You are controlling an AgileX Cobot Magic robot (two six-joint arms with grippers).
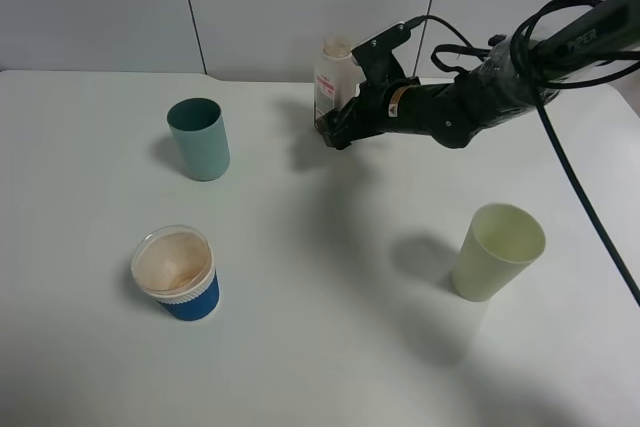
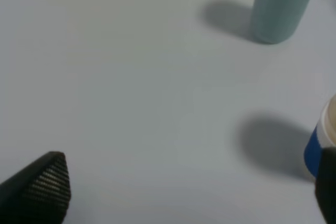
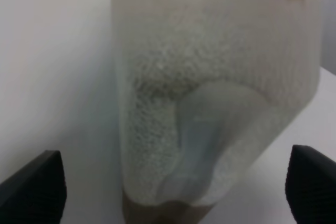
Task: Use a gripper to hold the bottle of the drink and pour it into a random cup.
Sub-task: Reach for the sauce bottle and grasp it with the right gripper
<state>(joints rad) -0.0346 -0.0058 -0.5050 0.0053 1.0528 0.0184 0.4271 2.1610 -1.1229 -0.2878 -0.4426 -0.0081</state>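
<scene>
Observe the right claw (image 1: pixel 335 132): its jaws stand open and straddle the lower body of the bottle of the drink (image 1: pixel 330 77), with a gap on each side. The bottle stands upright. You will find the blue cup (image 1: pixel 178 282) well apart from this claw, near the left claw (image 2: pixel 184 192), which is also spread open.

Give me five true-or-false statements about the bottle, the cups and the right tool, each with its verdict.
1. The bottle stands upright. True.
2. The right tool is shut tight on the bottle. False: it is open and straddles the bottle, with gaps on both sides.
3. The blue cup is brown-stained inside. True.
4. The teal tumbler lies on its side. False: it stands upright.
5. The pale yellow-green cup holds brown liquid. False: it looks empty.
</scene>
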